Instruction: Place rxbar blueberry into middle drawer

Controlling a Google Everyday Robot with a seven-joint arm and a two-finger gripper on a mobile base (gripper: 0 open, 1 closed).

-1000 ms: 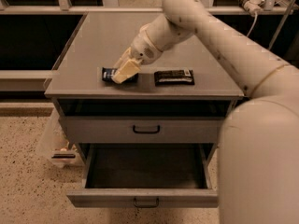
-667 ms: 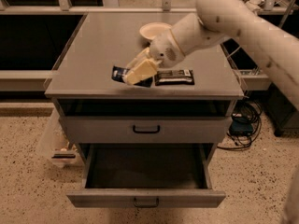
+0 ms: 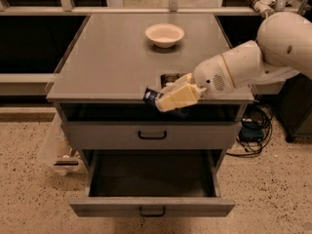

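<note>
pinching left-pointing rxbar blueberry (image 3: pixel 151 96), tool (image 3: pixel 165 101) overhangs cabinet edge (image 3: pixel 97 97).

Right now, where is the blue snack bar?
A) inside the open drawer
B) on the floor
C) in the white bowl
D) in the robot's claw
D: the claw is shut on the rxbar blueberry at the cabinet top's front edge, above the open middle drawer and well away from the bowl.
</note>
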